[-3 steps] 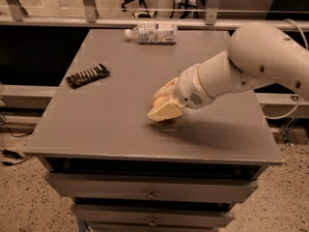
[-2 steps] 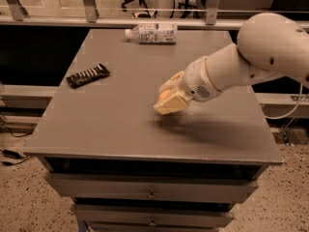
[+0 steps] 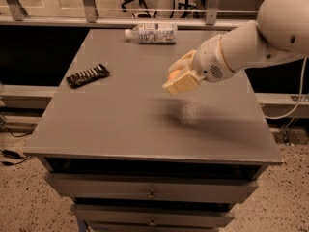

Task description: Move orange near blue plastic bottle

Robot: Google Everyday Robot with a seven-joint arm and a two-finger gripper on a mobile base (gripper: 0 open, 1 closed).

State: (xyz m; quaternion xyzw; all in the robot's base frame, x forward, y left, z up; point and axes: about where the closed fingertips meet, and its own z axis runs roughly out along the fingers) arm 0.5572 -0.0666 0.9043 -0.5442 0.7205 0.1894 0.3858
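Note:
My gripper [image 3: 177,77] hangs above the middle right of the grey table [image 3: 120,124], lifted off its top. Its cream fingers are shut on the orange [image 3: 173,74], of which only a small orange patch shows between them. The blue plastic bottle [image 3: 150,33], clear with a white cap and a printed label, lies on its side at the table's far edge, well beyond the gripper and a little to its left.
A flat black packet [image 3: 88,75] with white markings lies on the left part of the table. A railing runs behind the table's far edge. Drawers sit under the tabletop. My white arm [image 3: 256,37] reaches in from the right.
My gripper has risen off the table with the orange in it and moved toward the far side, closer to the bottle.

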